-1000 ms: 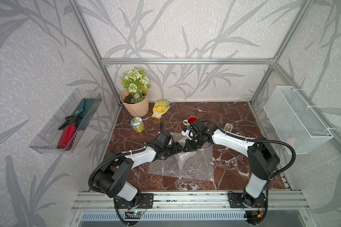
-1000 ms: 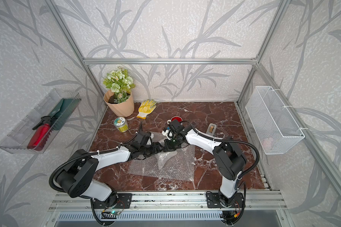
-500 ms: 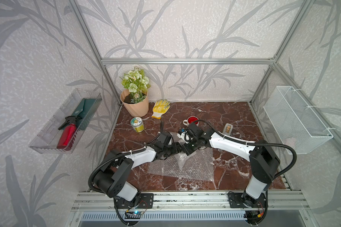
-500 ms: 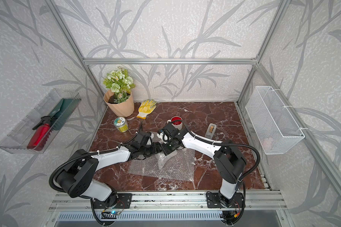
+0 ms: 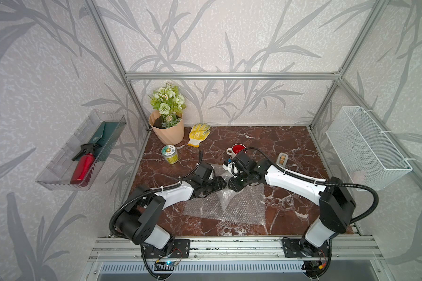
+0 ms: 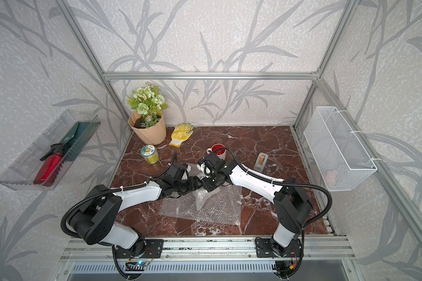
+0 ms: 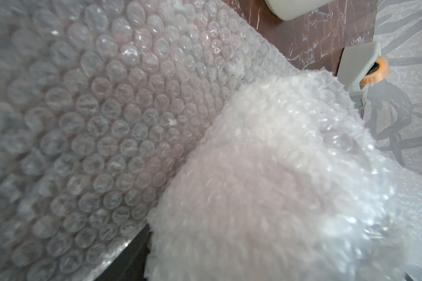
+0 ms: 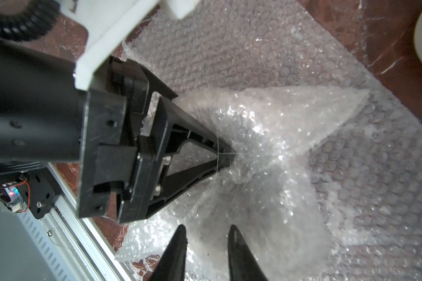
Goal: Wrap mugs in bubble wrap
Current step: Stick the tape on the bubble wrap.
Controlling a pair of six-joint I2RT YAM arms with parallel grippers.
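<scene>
A sheet of bubble wrap (image 5: 239,206) (image 6: 215,206) lies mid-table, and its far part is pulled up into a crumpled peak. My left gripper (image 5: 221,185) (image 8: 229,157) is sunk into that peak, with wrap bunched around its fingers. In the left wrist view the bubble wrap (image 7: 107,109) covers the jaws and bulges round beside the lens. My right gripper (image 5: 233,187) (image 8: 207,231) faces it tip to tip. Its jaws stand apart above the bubble wrap (image 8: 351,170) and hold nothing. A white mug (image 5: 238,149) (image 6: 218,149) with a red inside stands upright behind the right wrist.
A grey tape dispenser (image 5: 282,159) stands right of the mug. Along the far left are a green-labelled tin can (image 5: 169,154), a yellow-dotted glove (image 5: 199,133) and a flower pot (image 5: 167,131). A wire basket (image 5: 366,148) hangs on the right wall, and a clear tray (image 5: 59,170) on the left wall.
My right gripper has turned and risen a little, still at the left gripper's tips, and its jaws have come apart. The left arm has stayed where it was.
</scene>
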